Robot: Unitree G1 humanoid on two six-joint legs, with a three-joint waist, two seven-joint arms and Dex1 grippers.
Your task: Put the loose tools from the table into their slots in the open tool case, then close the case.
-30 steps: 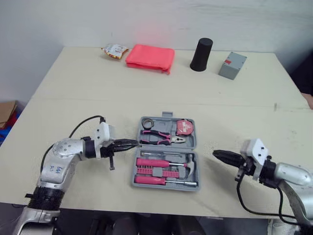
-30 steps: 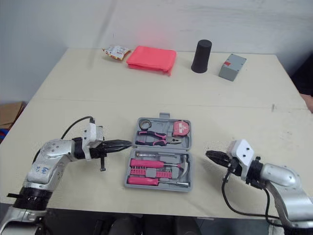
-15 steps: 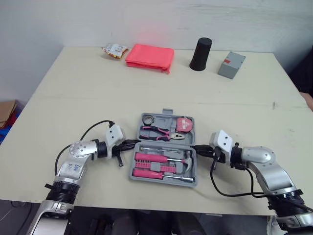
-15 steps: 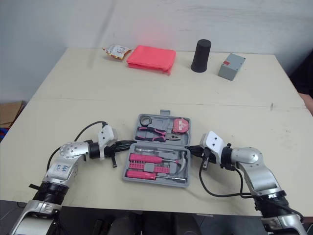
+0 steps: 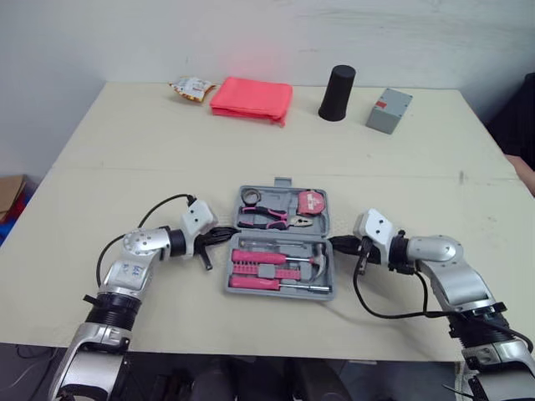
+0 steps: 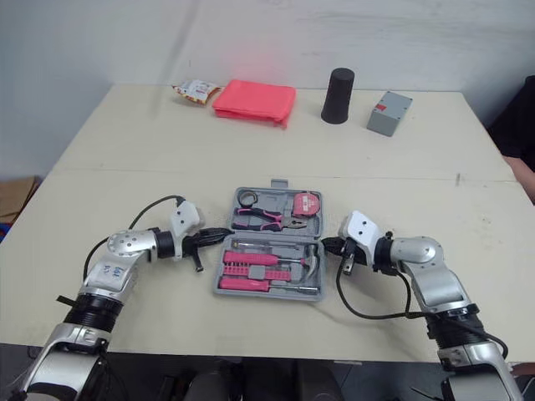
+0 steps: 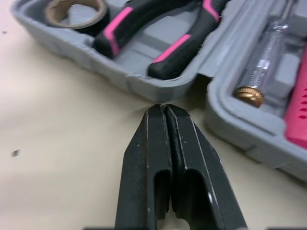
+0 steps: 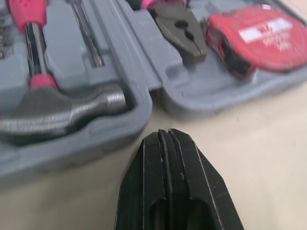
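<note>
The grey tool case (image 5: 279,293) lies open near the table's front middle. Its far half holds a tape roll (image 7: 76,9), pink-handled pliers (image 5: 269,220) and a red tape measure (image 5: 312,201). The near half holds a hammer (image 8: 62,112), a pink-handled driver, a pink strip of bits and a clear tester screwdriver (image 7: 268,52). My left gripper (image 5: 232,235) is shut, its tip at the case's left side where the two halves meet. My right gripper (image 5: 334,243) is shut too, its tip at the same seam on the case's right side. Neither holds anything.
Along the table's far edge lie a snack packet (image 5: 191,87), a folded red cloth (image 5: 251,98), a black cylinder (image 5: 336,82) and a small grey box (image 5: 388,110). A cardboard box (image 5: 10,192) sits on the floor at the left.
My right gripper swung in from the table's front right to the case's right side. My left gripper crept closer to the case's left side. Both stayed shut. The view shifted slightly.
</note>
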